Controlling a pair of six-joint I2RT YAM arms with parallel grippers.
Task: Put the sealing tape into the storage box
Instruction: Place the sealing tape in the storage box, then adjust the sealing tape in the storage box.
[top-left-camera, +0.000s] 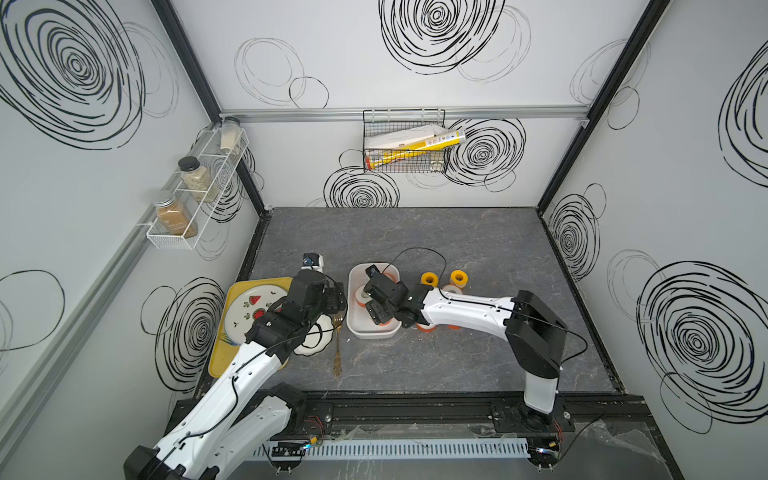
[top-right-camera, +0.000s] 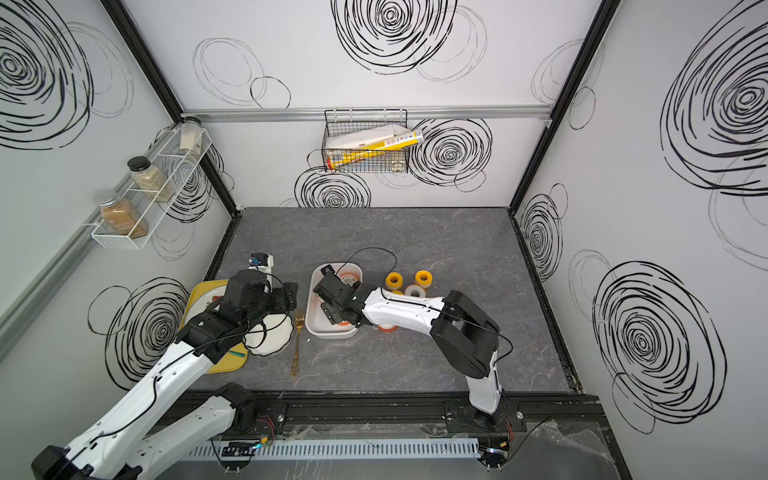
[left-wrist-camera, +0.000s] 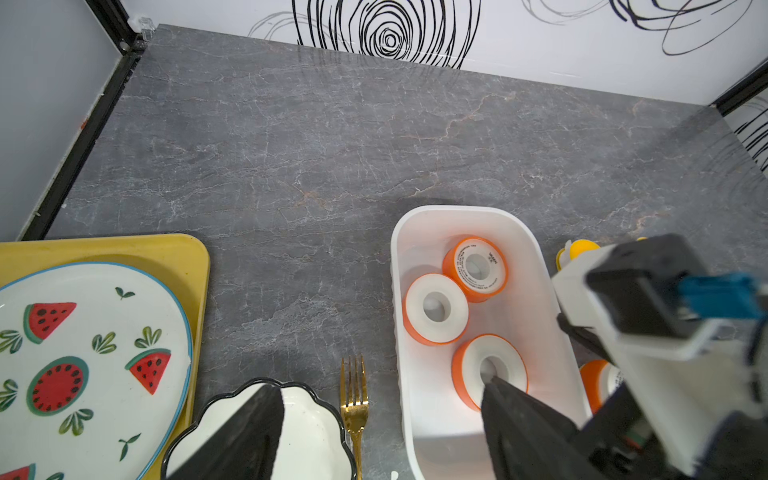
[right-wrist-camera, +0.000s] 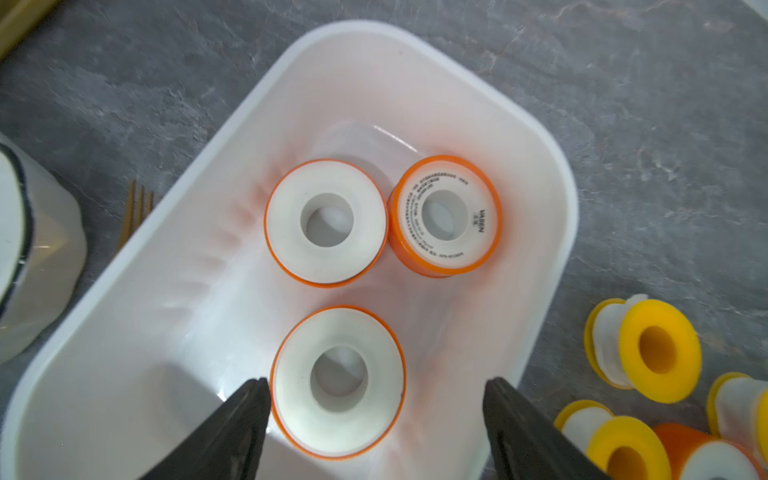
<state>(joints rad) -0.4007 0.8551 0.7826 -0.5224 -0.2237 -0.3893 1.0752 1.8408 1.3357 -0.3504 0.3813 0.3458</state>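
Observation:
The white storage box (top-left-camera: 374, 334) (top-right-camera: 332, 333) stands mid-table. Three orange-spooled rolls of sealing tape lie flat inside it (right-wrist-camera: 326, 222) (right-wrist-camera: 444, 216) (right-wrist-camera: 338, 382). My right gripper (right-wrist-camera: 377, 382) (top-left-camera: 368, 301) hangs open over the box. Its jaws straddle the nearest roll without gripping it. Several more rolls, yellow (top-left-camera: 429, 278) (right-wrist-camera: 652, 349) and orange (top-left-camera: 426, 328) (right-wrist-camera: 706, 457), lie on the table right of the box. My left gripper (left-wrist-camera: 382, 386) (top-left-camera: 336, 299) is open and empty, just left of the box above the fork.
A gold fork (top-left-camera: 337, 345) lies between the box and a scalloped dish (top-left-camera: 316, 345). A yellow tray (top-left-camera: 220, 361) holds a watermelon plate (top-left-camera: 249, 307) at the left. A spice rack (top-left-camera: 195, 187) and a wire basket (top-left-camera: 405, 141) hang on the walls.

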